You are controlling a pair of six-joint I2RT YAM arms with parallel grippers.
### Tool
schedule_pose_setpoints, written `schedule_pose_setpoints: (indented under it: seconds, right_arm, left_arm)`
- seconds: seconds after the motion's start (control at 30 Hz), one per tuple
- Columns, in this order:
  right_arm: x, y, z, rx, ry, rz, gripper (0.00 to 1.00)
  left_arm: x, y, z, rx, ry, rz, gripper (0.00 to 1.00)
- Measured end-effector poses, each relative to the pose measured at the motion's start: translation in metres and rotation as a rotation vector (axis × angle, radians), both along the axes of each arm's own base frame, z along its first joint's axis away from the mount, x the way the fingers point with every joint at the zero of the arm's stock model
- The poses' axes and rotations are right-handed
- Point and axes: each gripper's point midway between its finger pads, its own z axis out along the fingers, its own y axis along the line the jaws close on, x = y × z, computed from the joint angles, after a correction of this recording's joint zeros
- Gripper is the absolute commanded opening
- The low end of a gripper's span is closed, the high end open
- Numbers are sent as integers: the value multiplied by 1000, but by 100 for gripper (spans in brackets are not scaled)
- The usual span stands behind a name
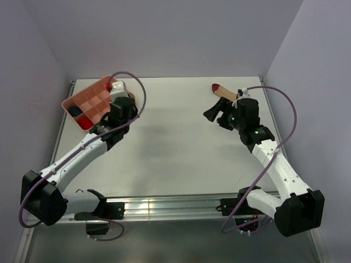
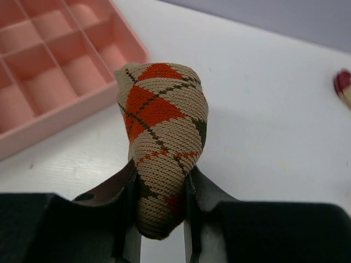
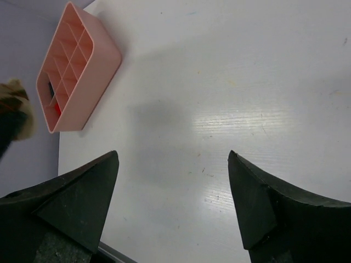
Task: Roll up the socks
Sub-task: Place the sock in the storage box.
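Our left gripper (image 2: 160,189) pinches the argyle sock (image 2: 162,123), apparently rolled, just beside the pink tray (image 2: 71,116); our right gripper (image 3: 173,192) gapes wide, empty, near the tan sock (image 1: 224,92); we should lower the roll squarely into one compartment before releasing.

Sock (image 2: 162,142) beside the tray (image 2: 66,115) is coarse knitted cloth; tray is smooth matt pink plastic; table (image 2: 263,109) is white, faintly scuffed, slightly glossy
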Motion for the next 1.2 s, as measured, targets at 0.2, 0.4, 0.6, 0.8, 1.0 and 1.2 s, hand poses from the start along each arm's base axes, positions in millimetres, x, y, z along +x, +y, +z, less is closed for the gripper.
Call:
schedule_pose_setpoints:
  seconds: [0.2, 0.4, 0.6, 0.8, 1.0, 1.2]
  right_arm:
    - [-11, -6, -4, -40, 2, 25, 88]
    - [-18, -6, -17, -59, 32, 50, 87]
    - [-23, -2, -21, -53, 43, 82, 87]
    - [-29, 2, -31, -41, 63, 116, 87]
    - [-37, 5, -44, -35, 96, 143, 86]
    - [-39, 7, -45, -30, 98, 160, 85]
  left_arm:
    - [38, 88, 25, -54, -14, 251, 0]
    - [68, 154, 3, -101, 93, 399, 0]
    - [76, 188, -33, -149, 238, 454, 0]
    - [77, 216, -47, -184, 296, 490, 0]
    - [94, 244, -51, -203, 326, 511, 0]
    - [118, 258, -55, -229, 350, 480, 0]
